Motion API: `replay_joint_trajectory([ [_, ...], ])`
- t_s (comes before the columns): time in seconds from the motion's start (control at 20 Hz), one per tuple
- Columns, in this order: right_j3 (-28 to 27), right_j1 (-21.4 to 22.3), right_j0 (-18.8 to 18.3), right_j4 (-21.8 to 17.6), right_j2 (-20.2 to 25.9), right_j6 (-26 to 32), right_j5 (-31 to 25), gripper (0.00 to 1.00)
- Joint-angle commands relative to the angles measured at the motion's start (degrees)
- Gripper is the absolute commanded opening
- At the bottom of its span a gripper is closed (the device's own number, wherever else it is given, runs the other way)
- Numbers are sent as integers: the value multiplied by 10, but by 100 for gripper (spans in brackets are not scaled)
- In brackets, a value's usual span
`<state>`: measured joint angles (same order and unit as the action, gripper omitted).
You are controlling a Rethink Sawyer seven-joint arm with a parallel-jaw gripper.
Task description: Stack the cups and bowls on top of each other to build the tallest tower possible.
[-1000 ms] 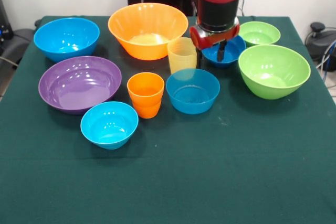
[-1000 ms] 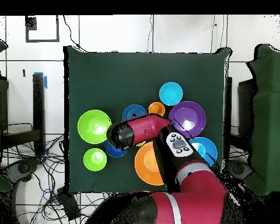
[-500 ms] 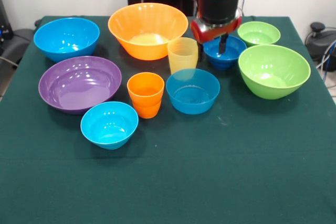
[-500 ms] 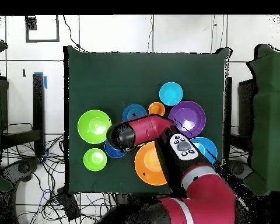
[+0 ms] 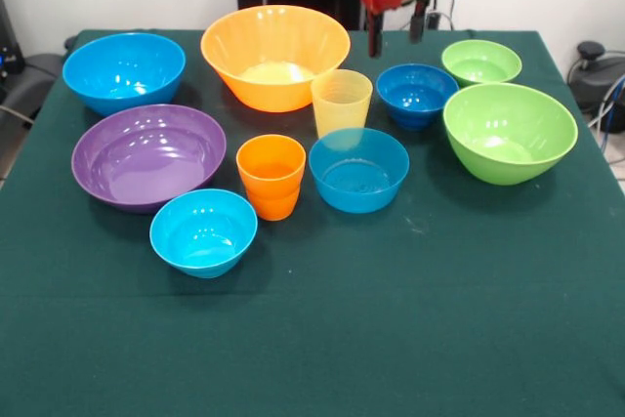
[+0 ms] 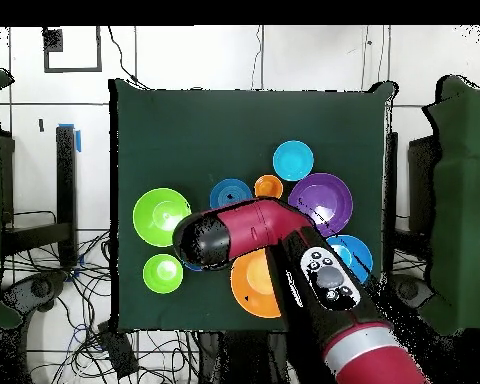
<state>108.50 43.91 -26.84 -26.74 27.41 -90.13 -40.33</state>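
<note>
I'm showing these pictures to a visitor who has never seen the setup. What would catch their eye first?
Probably the glossy large orange plastic bowl at the far middle of the dark green tablecloth, ringed by bright bowls, none stacked. Next, the big lime green plastic bowl at the right and the wide purple plastic bowl at the left. The red and black tool hangs empty above the small dark blue plastic bowl.

front view slanting down on table (image 5: 312, 339), overhead straight down
</note>
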Motion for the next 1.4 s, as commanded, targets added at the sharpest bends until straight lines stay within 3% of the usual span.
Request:
replay_joint_trajectory([
  [0.05,36,32,-7,0,55,76,-52,100],
  [0.35,-14,-31,-5,-49,46,75,-17,100],
  [0.65,-45,-75,-14,-60,45,92,-14,100],
  [1.4,-61,-88,-37,-82,57,99,-23,100],
])
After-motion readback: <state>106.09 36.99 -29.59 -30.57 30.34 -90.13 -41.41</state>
